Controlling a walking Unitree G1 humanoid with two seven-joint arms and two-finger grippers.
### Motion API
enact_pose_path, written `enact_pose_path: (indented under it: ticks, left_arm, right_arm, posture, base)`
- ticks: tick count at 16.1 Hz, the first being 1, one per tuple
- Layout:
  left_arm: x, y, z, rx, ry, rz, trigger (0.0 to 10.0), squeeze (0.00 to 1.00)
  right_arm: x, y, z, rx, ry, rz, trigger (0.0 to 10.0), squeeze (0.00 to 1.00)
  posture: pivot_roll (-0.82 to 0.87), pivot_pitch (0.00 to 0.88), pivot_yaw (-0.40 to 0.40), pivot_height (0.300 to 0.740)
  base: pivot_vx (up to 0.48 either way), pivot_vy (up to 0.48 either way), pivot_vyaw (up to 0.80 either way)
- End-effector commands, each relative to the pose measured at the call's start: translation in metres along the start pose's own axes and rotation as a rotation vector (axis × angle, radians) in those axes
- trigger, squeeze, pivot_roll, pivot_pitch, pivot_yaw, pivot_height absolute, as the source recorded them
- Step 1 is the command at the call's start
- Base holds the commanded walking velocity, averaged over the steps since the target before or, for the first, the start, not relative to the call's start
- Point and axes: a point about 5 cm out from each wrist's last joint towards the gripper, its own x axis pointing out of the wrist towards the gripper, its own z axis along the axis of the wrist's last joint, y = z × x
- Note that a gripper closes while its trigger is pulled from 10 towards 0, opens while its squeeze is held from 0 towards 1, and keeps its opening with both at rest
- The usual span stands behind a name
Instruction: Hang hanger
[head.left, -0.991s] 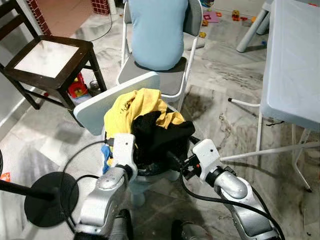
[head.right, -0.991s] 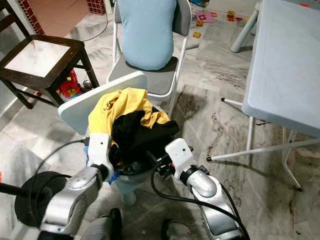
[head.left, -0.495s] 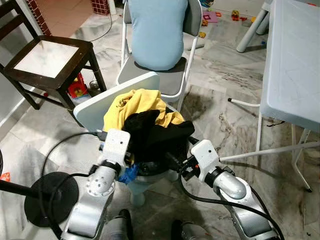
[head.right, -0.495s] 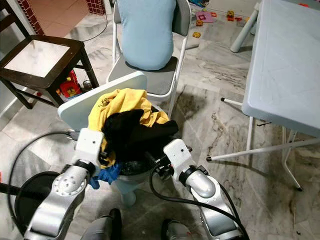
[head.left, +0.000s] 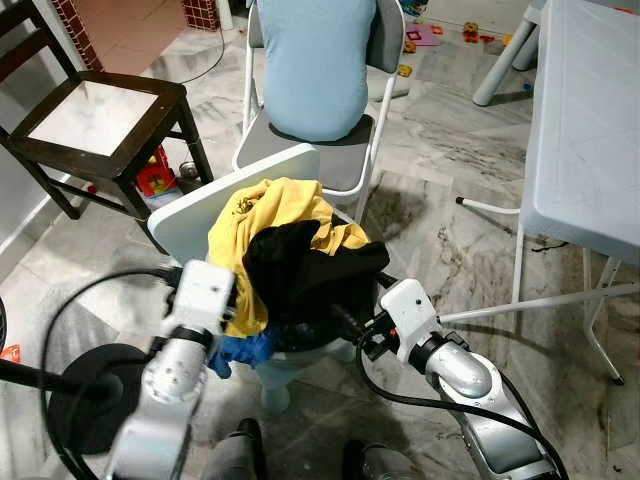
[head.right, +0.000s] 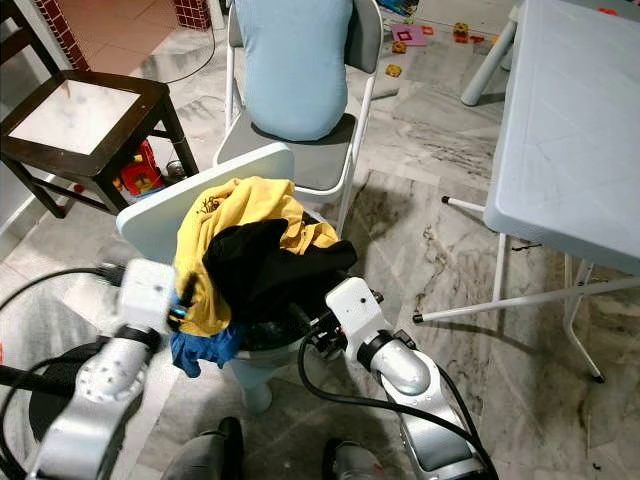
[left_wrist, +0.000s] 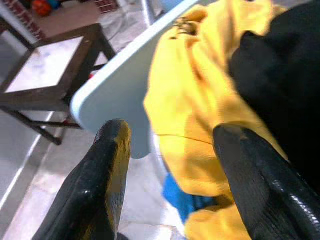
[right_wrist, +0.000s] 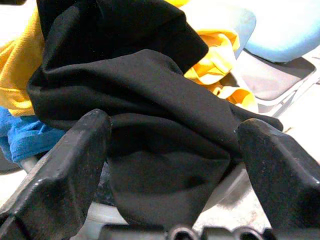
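Note:
A pile of clothes lies on a pale pedestal seat (head.left: 275, 372): a yellow garment (head.left: 270, 205) on top, a black garment (head.left: 310, 270) across the front, and a blue cloth (head.left: 240, 350) hanging low on the left. My left gripper (left_wrist: 170, 165) is open at the pile's left side, its fingers (left_wrist: 112, 165) apart before the yellow cloth and holding nothing. My right gripper (right_wrist: 170, 165) is open at the pile's front right, close to the black garment (right_wrist: 150, 100), with nothing held.
A pale panel (head.left: 200, 210) stands tilted behind the pile. Beyond it is a folding chair with a light blue cushion (head.left: 315, 60). A dark wooden stool (head.left: 95, 115) is far left, a pale plastic table (head.left: 590, 110) right, and a black round base (head.left: 100, 395) near left.
My left arm has drawn back to the left, away from the pile. The yellow garment now hangs lower on that side and the blue cloth is uncovered. The right arm has barely moved.

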Motion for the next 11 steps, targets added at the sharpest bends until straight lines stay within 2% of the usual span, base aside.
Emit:
enact_pose_path:
  ticks: [1, 4, 8, 10, 11]
  left_arm:
    - [0.002, -0.003, -0.006, -0.029, 0.019, -0.016, 10.0, 0.0]
    - [0.014, -0.012, -0.003, -0.067, -0.001, -0.076, 10.0, 0.0]
    - [0.017, -0.018, 0.01, -0.13, -0.048, -0.095, 10.0, 0.0]
    - [0.018, -0.019, 0.006, -0.17, -0.024, -0.096, 10.0, 0.0]
    - [0.018, -0.02, -0.003, -0.213, 0.021, -0.095, 8.4, 0.0]
  right_arm:
    - [-0.002, 0.002, -0.006, 0.0, 0.019, 0.014, 10.0, 0.0]
    - [-0.002, 0.001, -0.005, -0.002, 0.017, 0.01, 10.0, 0.0]
    - [-0.003, 0.001, -0.006, -0.006, 0.018, 0.008, 10.0, 0.0]
    - [-0.003, 0.001, -0.005, -0.006, 0.017, 0.008, 10.0, 0.0]
    - [-0.002, 0.002, -0.005, -0.006, 0.014, 0.011, 10.0, 0.0]
  posture:
    - [0.0, 0.25, -0.059, 0.74]
    - [-0.01, 0.25, -0.058, 0.74]
    - [-0.01, 0.25, -0.058, 0.74]
    - [-0.01, 0.25, -0.058, 0.74]
    - [-0.01, 0.25, -0.058, 0.74]
  base:
    - [0.0, 0.0, 0.0]
    - [0.0, 0.0, 0.0]
    - [0.0, 0.0, 0.0]
    - [0.0, 0.0, 0.0]
    - [0.0, 0.0, 0.0]
